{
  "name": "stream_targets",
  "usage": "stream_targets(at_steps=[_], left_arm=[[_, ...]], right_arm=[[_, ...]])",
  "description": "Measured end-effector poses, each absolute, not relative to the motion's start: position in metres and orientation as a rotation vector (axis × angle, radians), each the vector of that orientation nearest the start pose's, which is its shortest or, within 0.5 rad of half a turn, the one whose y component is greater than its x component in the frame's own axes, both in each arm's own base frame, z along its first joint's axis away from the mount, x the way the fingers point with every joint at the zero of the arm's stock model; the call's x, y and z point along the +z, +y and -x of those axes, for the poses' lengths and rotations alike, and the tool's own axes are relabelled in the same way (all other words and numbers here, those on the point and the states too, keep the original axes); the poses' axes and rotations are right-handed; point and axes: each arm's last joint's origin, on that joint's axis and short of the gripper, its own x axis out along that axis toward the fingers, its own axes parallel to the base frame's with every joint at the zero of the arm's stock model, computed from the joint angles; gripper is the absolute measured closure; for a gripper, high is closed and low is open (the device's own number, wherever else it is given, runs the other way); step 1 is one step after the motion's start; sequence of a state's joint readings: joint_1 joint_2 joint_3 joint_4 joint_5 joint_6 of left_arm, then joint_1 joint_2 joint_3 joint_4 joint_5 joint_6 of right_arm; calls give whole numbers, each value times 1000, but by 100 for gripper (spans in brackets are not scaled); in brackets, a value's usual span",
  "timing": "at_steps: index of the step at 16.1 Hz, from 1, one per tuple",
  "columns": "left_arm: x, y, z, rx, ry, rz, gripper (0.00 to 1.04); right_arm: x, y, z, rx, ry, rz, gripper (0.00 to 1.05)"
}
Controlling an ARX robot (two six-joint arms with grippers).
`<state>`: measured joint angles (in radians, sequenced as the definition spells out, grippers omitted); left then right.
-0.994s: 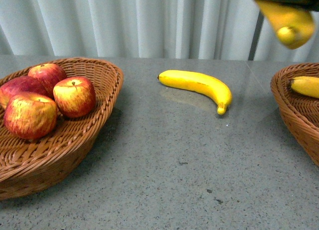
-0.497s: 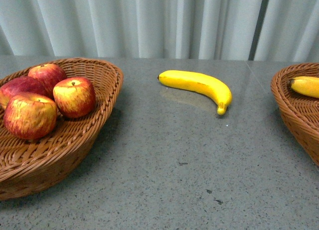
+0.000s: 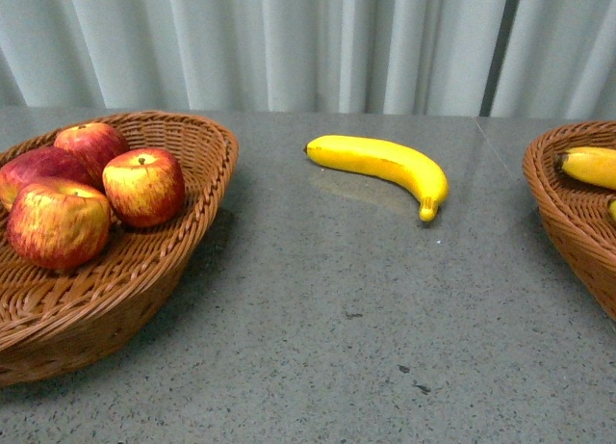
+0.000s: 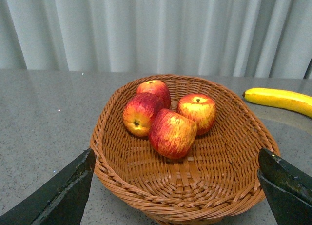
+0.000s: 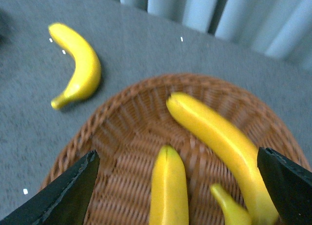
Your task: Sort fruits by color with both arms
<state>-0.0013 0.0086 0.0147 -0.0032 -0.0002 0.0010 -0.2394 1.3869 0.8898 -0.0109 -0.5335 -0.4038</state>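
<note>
Though one banana (image 3: pixel 385 165) loose: left basket (image 3: pixel 207 145), apples (image 3: pixel 144 186); right basket (image 3: pixel 547 205), bananas (image 3: pixel 589 167).

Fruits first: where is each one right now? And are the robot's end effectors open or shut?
Apples: four, together in the left basket.
Loose banana: lying on the table, not sorted yet.
Other bananas: lying in the right basket.
Left end effector: open, empty.
Right end effector: open, empty.

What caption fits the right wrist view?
Open right gripper over the wicker basket of bananas; one banana lies loose on the table.
</note>
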Motion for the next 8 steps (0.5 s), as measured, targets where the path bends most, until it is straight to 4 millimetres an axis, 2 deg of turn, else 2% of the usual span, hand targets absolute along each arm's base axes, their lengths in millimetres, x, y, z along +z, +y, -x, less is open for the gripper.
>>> stream_targets(at_steps=[2,4,6,8], left_arm=[[168,0,-97,-1,-3,-1,7],[168,0,-97,-1,-3,-1,7],[168,0,-97,-1,-3,-1,7],[168,0,-97,-1,-3,-1,7]], right_arm=[[274,-27,-312,446,317,192,7],[289,23,-346,540,248,184,7],[285,64,-371,600,233,196,7],[265,108,-400,667,316,201,7]])
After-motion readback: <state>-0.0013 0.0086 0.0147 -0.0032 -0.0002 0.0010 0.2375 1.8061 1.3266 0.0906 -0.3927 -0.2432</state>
